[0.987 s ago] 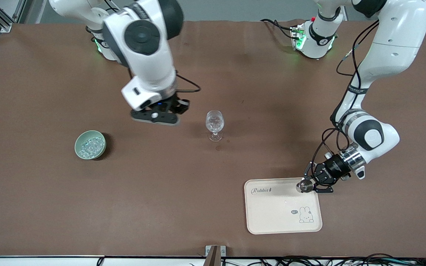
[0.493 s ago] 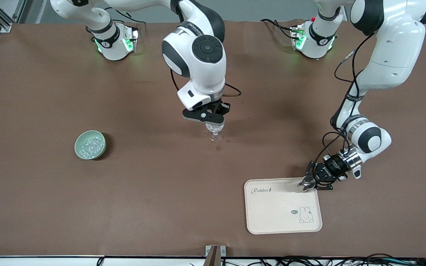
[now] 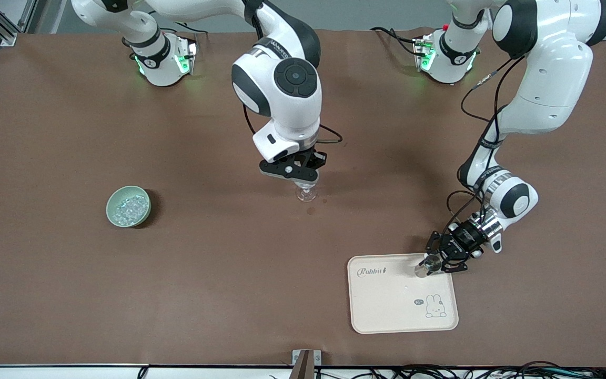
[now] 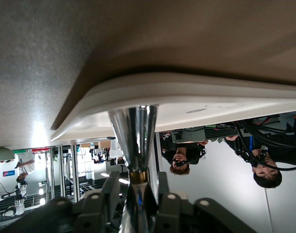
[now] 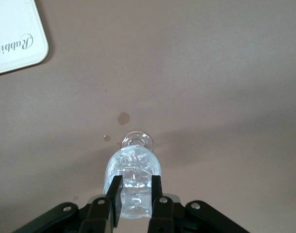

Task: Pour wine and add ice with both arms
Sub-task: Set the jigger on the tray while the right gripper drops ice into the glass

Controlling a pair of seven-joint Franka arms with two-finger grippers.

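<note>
A clear stemmed glass (image 3: 306, 195) stands mid-table, with clear ice in its bowl (image 5: 133, 165). My right gripper (image 3: 303, 180) hangs right over it, shut on one ice cube (image 5: 134, 201) held between its fingers (image 5: 115, 194). More ice (image 3: 127, 208) fills a pale green bowl (image 3: 145, 213) toward the right arm's end. My left gripper (image 3: 433, 263) is at the cream tray's corner (image 3: 387, 310). Its fingers (image 4: 114, 189) stand slightly apart around a shiny metal jigger (image 4: 133, 126) that rests on the tray (image 4: 196, 94). The wine is out of view.
Small wet spots (image 3: 311, 211) mark the brown mat just nearer the front camera than the glass. The tray, printed with a rabbit, lies near the front edge toward the left arm's end. A metal bracket (image 3: 305, 358) sits at the front edge.
My right gripper swung from between the bowl and the glass to over the glass and dropped close to its rim. My left gripper slid slightly over the tray corner and its fingers eased apart.
</note>
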